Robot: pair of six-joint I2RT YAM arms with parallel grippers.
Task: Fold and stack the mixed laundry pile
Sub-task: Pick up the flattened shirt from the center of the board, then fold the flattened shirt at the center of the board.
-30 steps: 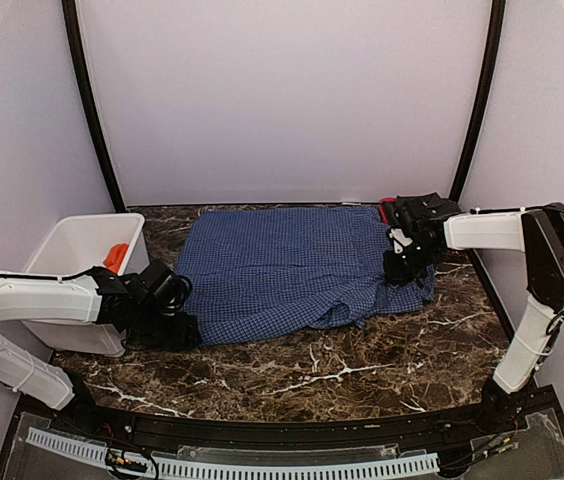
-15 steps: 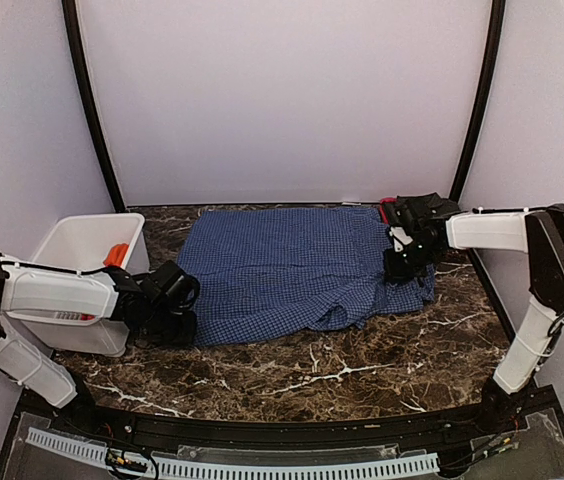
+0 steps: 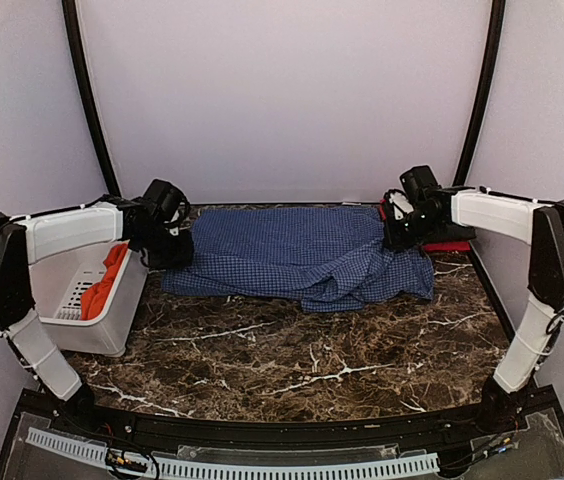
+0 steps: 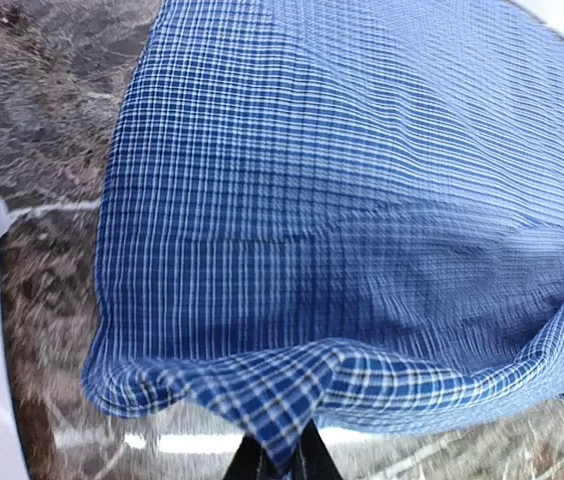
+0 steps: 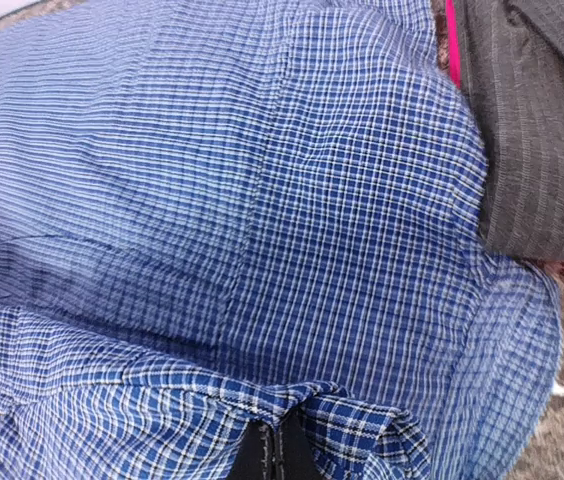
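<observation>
The blue-and-white checked shirt lies across the back of the dark marble table, its near part drawn back toward the wall. My left gripper is at the shirt's left end, shut on a pinched hem. In the left wrist view the cloth drapes away from the closed gripper. My right gripper is shut on the shirt's right edge. In the right wrist view a fold of the shirt is bunched over the gripper. The orange-red shirt lies in the basket.
A white slotted basket stands at the left table edge, under my left forearm. A dark grey cloth with a pink-red piece lies at the back right, beside the right gripper. Black frame posts rise at both back corners.
My left gripper shut on the shirt's near-left corner and carried it to the back left, folding the near edge backward. The right gripper rose slightly with its edge. The basket's inside now shows.
</observation>
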